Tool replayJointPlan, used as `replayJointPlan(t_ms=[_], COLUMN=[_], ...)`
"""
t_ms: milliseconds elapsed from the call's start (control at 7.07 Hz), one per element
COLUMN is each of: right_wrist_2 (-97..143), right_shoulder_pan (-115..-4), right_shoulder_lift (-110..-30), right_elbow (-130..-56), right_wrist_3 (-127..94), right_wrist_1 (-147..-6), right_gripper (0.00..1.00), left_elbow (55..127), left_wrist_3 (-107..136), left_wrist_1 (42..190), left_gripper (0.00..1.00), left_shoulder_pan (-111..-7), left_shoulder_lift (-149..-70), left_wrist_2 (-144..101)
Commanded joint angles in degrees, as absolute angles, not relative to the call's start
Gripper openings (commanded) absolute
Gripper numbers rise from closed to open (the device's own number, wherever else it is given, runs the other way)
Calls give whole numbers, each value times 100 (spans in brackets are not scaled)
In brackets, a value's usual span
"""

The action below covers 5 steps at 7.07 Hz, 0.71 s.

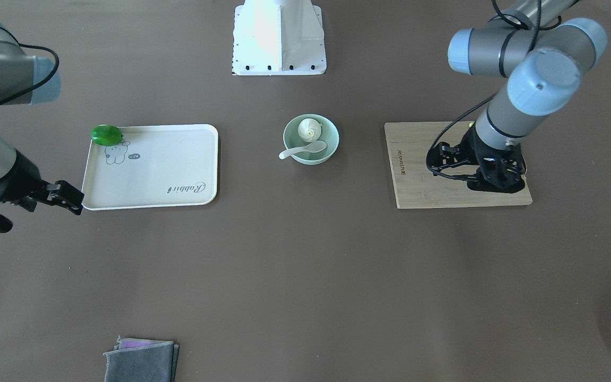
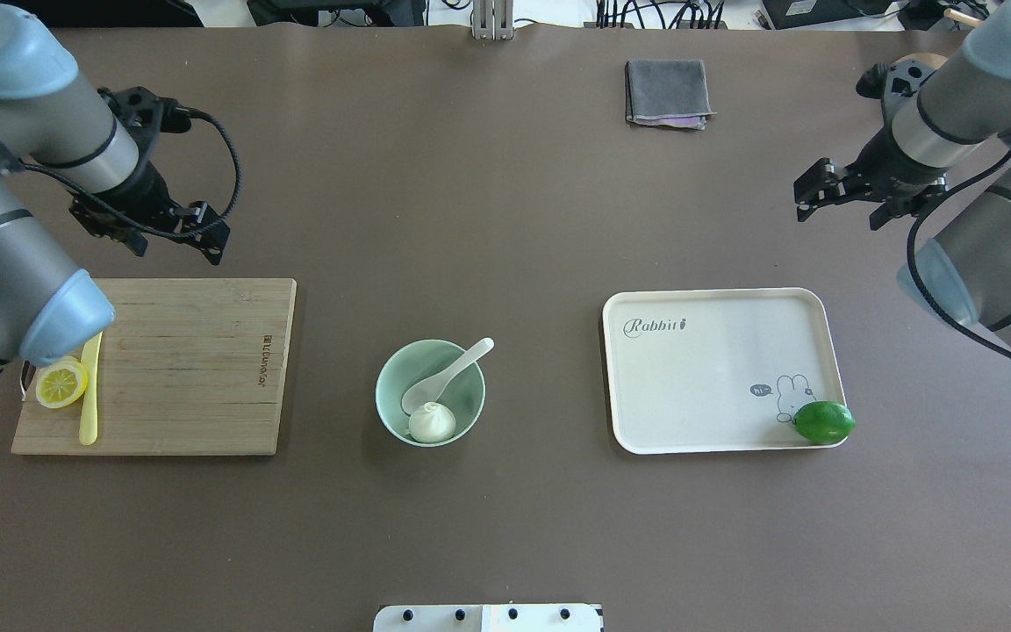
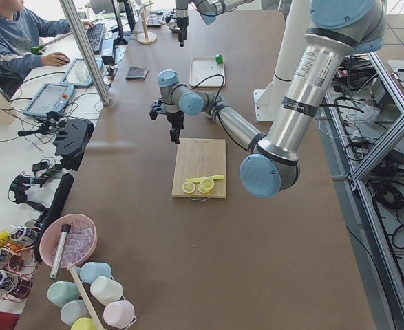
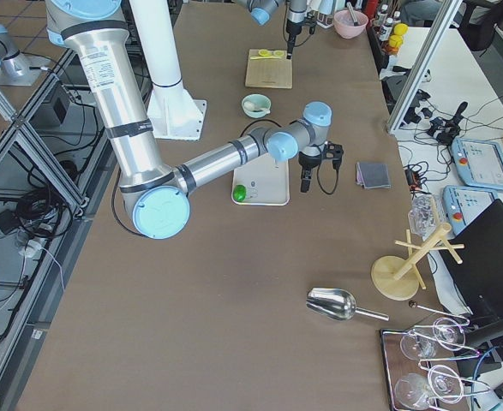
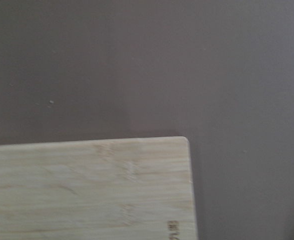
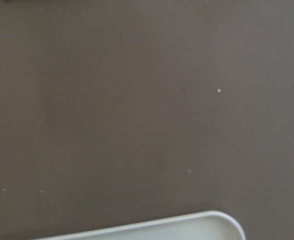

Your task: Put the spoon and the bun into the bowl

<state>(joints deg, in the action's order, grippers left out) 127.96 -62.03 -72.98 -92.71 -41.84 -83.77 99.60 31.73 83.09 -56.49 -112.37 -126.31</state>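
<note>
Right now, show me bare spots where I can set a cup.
Free: table between bowl and tray; most of the tray, apart from the lime in its corner; the bowl-side half of the cutting board. Crowded: the bowl, holding bun and spoon.

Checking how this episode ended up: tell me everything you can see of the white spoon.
The spoon is a white, glossy, ceramic-looking soup spoon with a deep oval scoop and a short thick handle. It lies tilted in the pale mint-green bowl: the scoop is down inside, close beside the bun, and the handle rests on the rim and juts out past it. It looks whole. Whether the scoop touches the bun cannot be told.
</note>
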Motion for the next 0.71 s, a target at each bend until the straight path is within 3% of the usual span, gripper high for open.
replayJointPlan(t_ms=[0,283,566], right_wrist_2=[13095,13113,13043], right_shoulder_pan=[-7308,-8100,-8690], right_shoulder_lift=[-7636,-7708,-7822], right_elbow=[-8354,-7501,-6859], right_wrist_3=[-1882,-463,374], right_wrist_1=[-8376,-8402,-8394], right_gripper=[100,100,100], left_elbow=[9329,8223,7614], left_wrist_3=[1255,-808,-1237], left_wrist_1=[7893,7884,7901], left_gripper=[98,98,98], left_shoulder_pan=[-7007,-8353,-8936], left_shoulder_lift=[-10962,-10740,-10749], left_wrist_2=[-13057,-13490,-13247])
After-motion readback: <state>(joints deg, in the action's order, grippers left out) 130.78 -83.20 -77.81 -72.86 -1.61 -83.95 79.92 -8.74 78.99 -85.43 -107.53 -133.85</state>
